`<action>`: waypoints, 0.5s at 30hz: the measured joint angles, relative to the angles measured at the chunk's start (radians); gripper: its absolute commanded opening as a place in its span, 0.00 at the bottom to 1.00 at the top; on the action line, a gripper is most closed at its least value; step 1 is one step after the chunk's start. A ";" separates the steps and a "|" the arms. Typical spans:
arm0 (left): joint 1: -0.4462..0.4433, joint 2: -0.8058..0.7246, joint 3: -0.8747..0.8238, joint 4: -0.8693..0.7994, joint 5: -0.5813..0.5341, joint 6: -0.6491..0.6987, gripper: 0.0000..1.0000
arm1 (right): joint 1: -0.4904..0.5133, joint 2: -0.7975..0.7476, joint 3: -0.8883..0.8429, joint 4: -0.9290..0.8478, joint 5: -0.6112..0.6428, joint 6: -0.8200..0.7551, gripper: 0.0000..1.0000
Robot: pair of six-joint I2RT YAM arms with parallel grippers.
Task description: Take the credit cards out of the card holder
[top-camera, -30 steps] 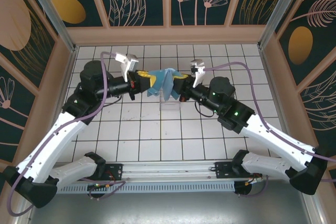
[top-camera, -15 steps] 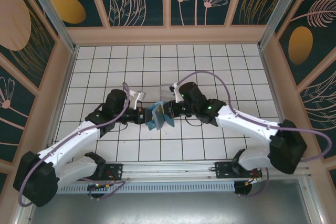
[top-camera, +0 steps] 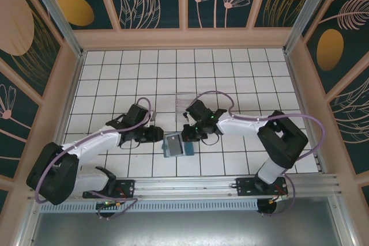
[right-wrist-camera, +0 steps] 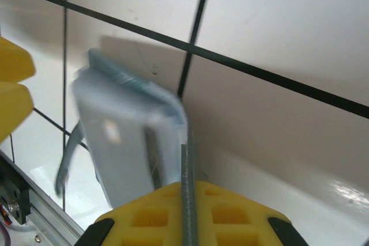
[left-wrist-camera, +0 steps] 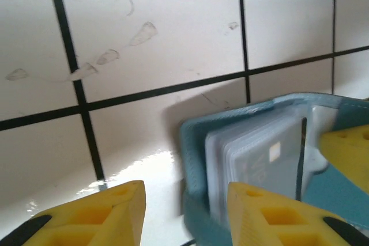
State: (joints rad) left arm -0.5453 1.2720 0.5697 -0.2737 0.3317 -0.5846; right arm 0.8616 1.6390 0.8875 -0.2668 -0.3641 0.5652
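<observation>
Tiled table (right-wrist-camera: 277, 27), card holder (right-wrist-camera: 124, 142) blurred, partly cropped

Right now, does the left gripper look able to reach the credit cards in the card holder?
Probably yes. The left gripper is open beside the card holder, and the credit cards show in its opened side with nothing between. The right gripper pinches the far edge, out of the way.
</observation>
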 measured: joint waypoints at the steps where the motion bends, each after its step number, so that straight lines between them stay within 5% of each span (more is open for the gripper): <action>1: 0.000 0.003 0.006 -0.004 -0.008 0.000 0.42 | -0.010 0.000 0.000 -0.008 0.000 0.003 0.00; 5: 0.000 0.014 0.032 -0.016 -0.023 0.007 0.43 | -0.048 0.000 -0.010 -0.024 0.004 0.008 0.01; 10: 0.000 0.033 0.058 -0.019 -0.019 0.008 0.44 | -0.074 0.000 -0.019 -0.065 0.032 -0.005 0.27; 15: 0.000 0.036 0.100 -0.042 -0.019 0.012 0.45 | -0.099 -0.011 -0.019 -0.126 0.092 -0.017 0.38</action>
State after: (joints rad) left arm -0.5453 1.3079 0.6697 -0.3157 0.3130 -0.5728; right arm 0.7624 1.6283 0.8684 -0.3931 -0.2726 0.5480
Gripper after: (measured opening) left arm 0.446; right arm 0.361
